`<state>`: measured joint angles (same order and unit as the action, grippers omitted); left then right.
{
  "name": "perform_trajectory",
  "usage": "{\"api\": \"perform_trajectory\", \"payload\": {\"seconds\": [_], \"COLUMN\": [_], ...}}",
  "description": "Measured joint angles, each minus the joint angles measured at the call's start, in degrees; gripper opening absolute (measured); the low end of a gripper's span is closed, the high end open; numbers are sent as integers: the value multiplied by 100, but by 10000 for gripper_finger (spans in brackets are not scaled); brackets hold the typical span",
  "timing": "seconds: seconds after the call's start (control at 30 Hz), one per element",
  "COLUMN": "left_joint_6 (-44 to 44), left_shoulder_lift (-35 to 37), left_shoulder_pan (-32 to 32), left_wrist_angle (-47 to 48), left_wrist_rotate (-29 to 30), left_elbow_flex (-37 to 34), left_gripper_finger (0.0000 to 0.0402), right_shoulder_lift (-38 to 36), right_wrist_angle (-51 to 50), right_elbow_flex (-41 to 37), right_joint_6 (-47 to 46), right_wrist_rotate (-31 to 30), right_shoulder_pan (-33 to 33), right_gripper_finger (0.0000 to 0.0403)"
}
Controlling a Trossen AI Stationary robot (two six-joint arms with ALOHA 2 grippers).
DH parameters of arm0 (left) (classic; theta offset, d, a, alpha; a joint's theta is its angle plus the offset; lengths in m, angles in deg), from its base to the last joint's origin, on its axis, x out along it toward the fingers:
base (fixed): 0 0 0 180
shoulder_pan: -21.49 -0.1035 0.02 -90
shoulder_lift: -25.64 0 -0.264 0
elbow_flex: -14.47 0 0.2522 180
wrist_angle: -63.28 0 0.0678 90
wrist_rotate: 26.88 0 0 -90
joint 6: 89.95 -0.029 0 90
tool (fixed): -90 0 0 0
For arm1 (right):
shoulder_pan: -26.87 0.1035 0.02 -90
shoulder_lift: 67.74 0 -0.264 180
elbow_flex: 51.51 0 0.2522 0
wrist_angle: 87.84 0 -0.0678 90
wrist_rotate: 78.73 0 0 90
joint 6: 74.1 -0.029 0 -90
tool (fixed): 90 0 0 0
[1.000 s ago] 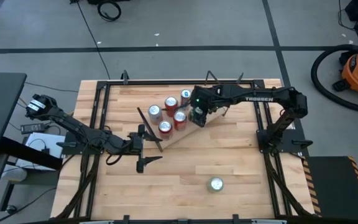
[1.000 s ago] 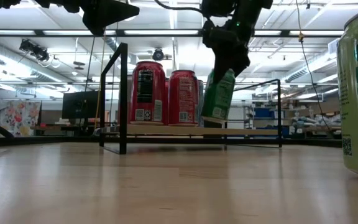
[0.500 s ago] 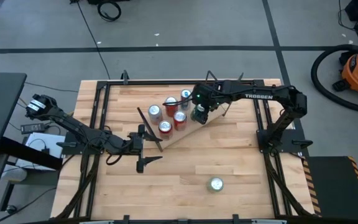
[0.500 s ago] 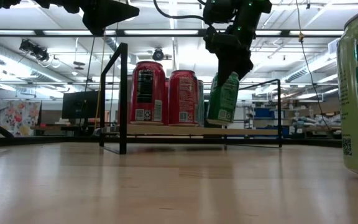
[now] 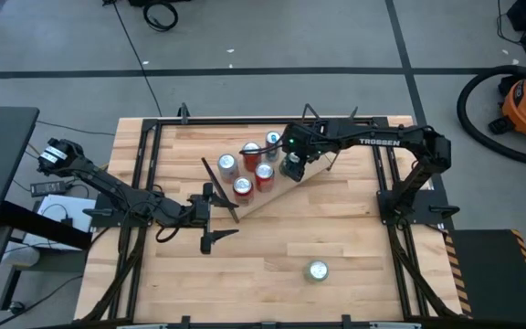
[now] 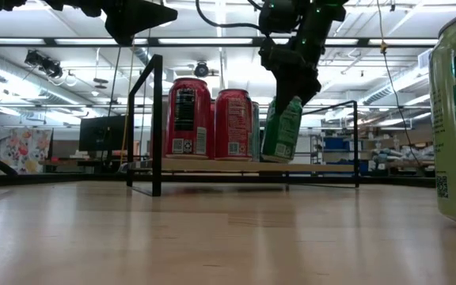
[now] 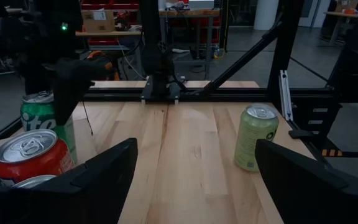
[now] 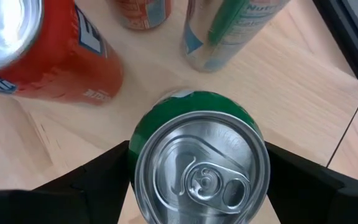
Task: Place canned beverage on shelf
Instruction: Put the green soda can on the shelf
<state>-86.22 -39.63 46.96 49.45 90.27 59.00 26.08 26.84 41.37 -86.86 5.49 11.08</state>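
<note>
While right hand (image 6: pixel 290 83) clamps green can (image 6: pixel 282 130), can stands near-upright, top tilted, on shelf (image 6: pixel 244 166).

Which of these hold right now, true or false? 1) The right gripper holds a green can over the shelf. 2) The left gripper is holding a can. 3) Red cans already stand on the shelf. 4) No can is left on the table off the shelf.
1) True: the right gripper is shut on the green can at the shelf.
2) False: the left gripper is open and empty.
3) True: red cans stand there.
4) False: a pale green can stands on the table.
</note>
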Motion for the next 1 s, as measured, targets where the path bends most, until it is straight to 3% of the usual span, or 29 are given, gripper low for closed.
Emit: {"api": "perform_trajectory", "payload": {"seconds": [0.4, 1.0], "left_joint_6": [2, 1], "left_shoulder_lift": [0, 0], "left_shoulder_pan": [0, 0], "left_wrist_angle": [-2, 0], "left_wrist_rotate": [2, 0], "left_elbow_flex": [0, 0], "left_gripper_finger": [336, 336], "right_shoulder_lift": [-4, -7], "right_wrist_angle": [88, -554], "right_elbow_flex": [-7, 406], "right_joint_6": [81, 51], "right_wrist_rotate": [93, 421], "right_shoulder_pan": [-11, 177], "right_gripper_finger": [376, 380]}}
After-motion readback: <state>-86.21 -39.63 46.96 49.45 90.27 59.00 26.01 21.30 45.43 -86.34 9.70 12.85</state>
